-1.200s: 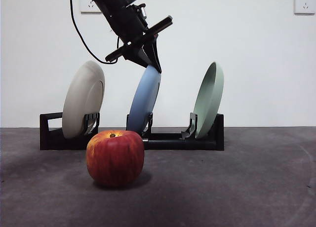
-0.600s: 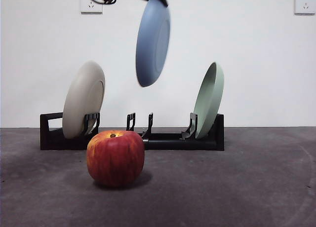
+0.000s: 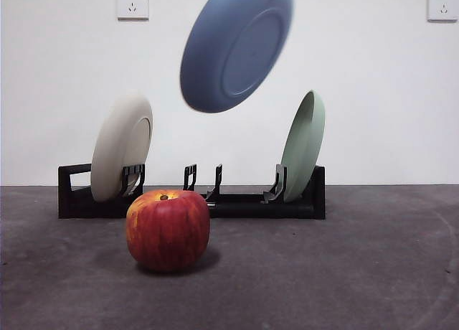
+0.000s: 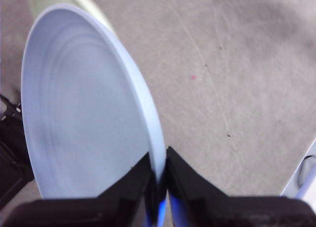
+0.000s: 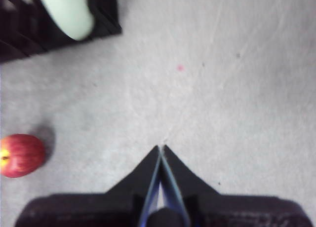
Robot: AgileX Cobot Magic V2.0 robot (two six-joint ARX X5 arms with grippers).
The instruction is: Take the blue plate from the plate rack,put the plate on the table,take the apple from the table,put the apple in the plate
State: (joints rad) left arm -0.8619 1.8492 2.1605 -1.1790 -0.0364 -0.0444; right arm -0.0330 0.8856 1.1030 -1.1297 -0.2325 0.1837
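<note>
Left end effector clamped and raised high; right end effector idle above the desk.

Left end effector (image 4: 159, 180): both black jaws pressed against the rim of the blue plate (image 4: 84, 123), one on each face; in the front view only a small dark tip shows at the top edge, on the plate's upper rim. Right end effector (image 5: 161, 153): jaws closed together, tips touching, nothing between them, pointing down at the desk (image 5: 237, 113).

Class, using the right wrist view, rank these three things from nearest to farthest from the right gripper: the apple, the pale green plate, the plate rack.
1. The apple: nearest to the right gripper, lying off to one side on the table.
2. and 3. The pale green plate and the plate rack that holds it: both clearly farther than the apple, but too close together to rank.
</note>
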